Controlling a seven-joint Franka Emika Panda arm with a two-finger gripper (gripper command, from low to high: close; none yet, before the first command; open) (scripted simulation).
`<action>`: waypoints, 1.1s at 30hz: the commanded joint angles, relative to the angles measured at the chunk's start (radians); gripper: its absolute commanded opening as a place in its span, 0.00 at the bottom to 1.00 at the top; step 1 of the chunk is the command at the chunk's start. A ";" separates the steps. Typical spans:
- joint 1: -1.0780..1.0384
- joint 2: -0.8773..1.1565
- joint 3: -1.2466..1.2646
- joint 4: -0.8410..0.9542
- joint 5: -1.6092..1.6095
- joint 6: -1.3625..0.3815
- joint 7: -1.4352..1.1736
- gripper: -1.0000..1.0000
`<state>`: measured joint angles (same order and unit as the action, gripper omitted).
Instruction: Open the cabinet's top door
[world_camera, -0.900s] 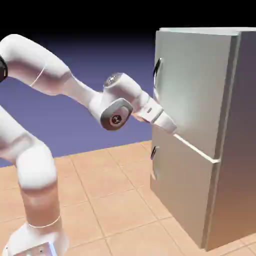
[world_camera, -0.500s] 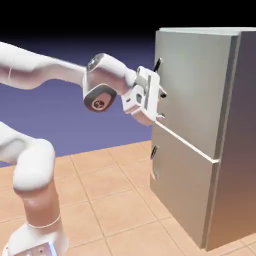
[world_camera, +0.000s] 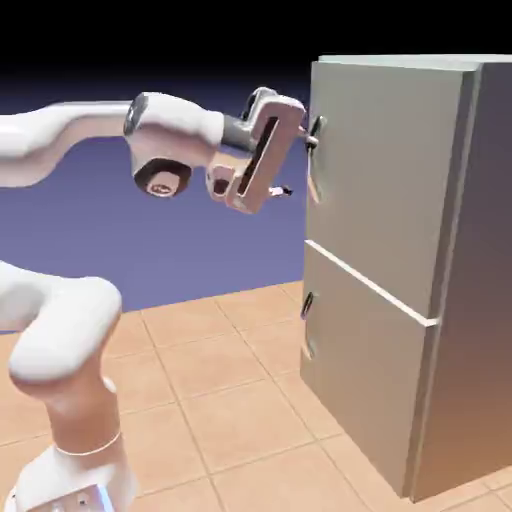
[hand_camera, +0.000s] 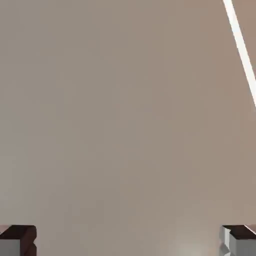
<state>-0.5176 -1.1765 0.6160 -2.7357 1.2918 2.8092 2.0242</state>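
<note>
jaws spread wide on the gripper (world_camera: 298, 165), empty, level with the handle (world_camera: 315, 160) and just beside it, so they can straddle that dark bar. the top door (world_camera: 385, 175) is shut flush on the cabinet (world_camera: 480, 300), its plain panel filling the hand view.

The cabinet (world_camera: 400, 250) runs off the exterior view's right edge. The hand partly covers the top door's handle (world_camera: 316, 160), so contact cannot be told. In the hand view, only corners of the fingers (hand_camera: 18, 240) show.
</note>
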 joint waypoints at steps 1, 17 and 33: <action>-0.018 -0.020 0.021 0.003 0.044 -0.008 0.043 0.50; -0.303 -0.347 0.353 0.043 0.740 -0.130 0.735 0.50; -0.503 -0.483 0.405 0.054 0.991 -0.374 0.831 0.00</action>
<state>-1.0207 -1.6598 1.0213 -2.6812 2.2839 2.4362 2.8565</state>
